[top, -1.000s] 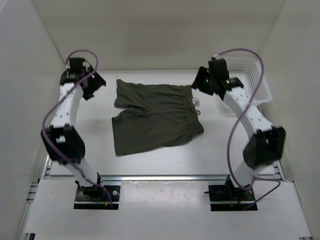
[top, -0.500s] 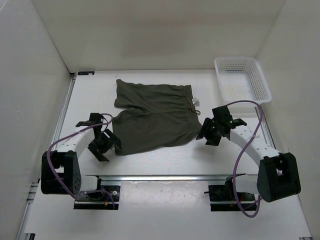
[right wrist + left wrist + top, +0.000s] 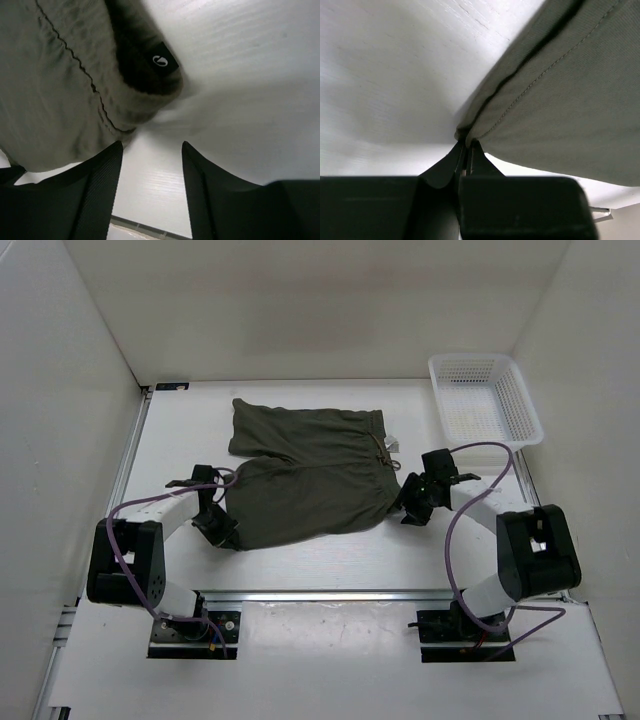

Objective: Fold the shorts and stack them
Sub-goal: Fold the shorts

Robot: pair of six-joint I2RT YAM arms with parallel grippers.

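The dark olive shorts [image 3: 310, 475] lie spread flat mid-table, waistband to the right, legs to the left. My left gripper [image 3: 224, 533] is low at the near-left leg corner. In the left wrist view its jaws [image 3: 466, 147] are pinched shut on the hem corner of the shorts [image 3: 560, 100]. My right gripper [image 3: 408, 508] sits low at the near-right waistband corner. In the right wrist view it [image 3: 151, 150] stands open over bare table, with the waistband of the shorts [image 3: 55, 85] and a small black label [image 3: 164, 59] just beyond the left fingertip.
A white mesh basket [image 3: 485, 400] stands at the back right corner. White walls enclose the table on the left, back and right. A metal rail [image 3: 320, 593] runs along the near edge by the arm bases.
Both arms came down from raised poses to the table. The left gripper moved in and shut on the leg's hem corner. The right gripper edged toward the waistband corner, jaws narrowing slightly.
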